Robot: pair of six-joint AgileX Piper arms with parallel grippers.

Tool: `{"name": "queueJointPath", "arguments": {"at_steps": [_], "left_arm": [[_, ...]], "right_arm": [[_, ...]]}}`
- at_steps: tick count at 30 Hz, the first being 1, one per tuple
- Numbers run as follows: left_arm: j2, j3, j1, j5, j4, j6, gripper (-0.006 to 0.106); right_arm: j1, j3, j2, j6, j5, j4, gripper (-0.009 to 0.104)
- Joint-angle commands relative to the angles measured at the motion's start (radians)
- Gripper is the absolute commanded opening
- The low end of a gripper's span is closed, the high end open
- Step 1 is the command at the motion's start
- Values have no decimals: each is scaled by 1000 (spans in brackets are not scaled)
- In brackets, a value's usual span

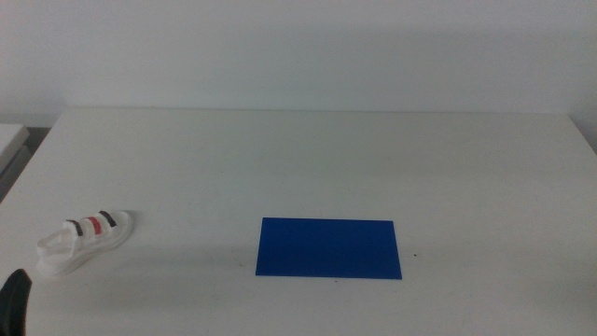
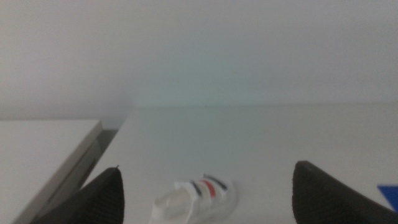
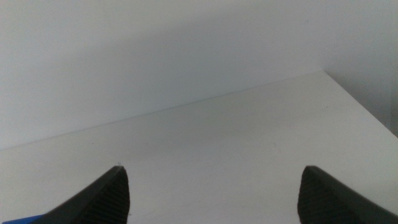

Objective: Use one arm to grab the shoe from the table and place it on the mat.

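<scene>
The white shoe (image 1: pixel 84 241) with two black straps and one red lies on the table (image 1: pixel 308 159) at the front left. The blue mat (image 1: pixel 328 248) lies flat near the front centre, to the right of the shoe. My left gripper (image 2: pixel 208 196) is open and empty, with the shoe (image 2: pixel 196 199) between its jaws but farther off; only a dark tip of it (image 1: pixel 14 301) shows at the bottom left of the middle view. My right gripper (image 3: pixel 214 196) is open and empty over bare table and is out of the middle view. A corner of the mat (image 3: pixel 18 219) shows by its jaw.
A second white surface (image 2: pixel 43 149) stands beside the table's left edge with a gap between them. A white wall (image 1: pixel 298 47) rises behind the table's far edge.
</scene>
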Motion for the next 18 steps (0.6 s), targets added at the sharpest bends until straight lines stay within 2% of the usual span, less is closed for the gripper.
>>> {"name": "queueJointPath", "arguments": {"at_steps": [1, 7, 18], "left_arm": [[79, -49, 1, -1, -3, 0, 90], [495, -356, 0, 83, -3, 87, 90], [872, -843, 0, 405, -1, 206, 90]], "right_arm": [[2, 2, -5, -4, -8, -7, 79], [2, 2, -5, -4, -8, -7, 79], [2, 2, -5, -4, -8, -7, 79]]}}
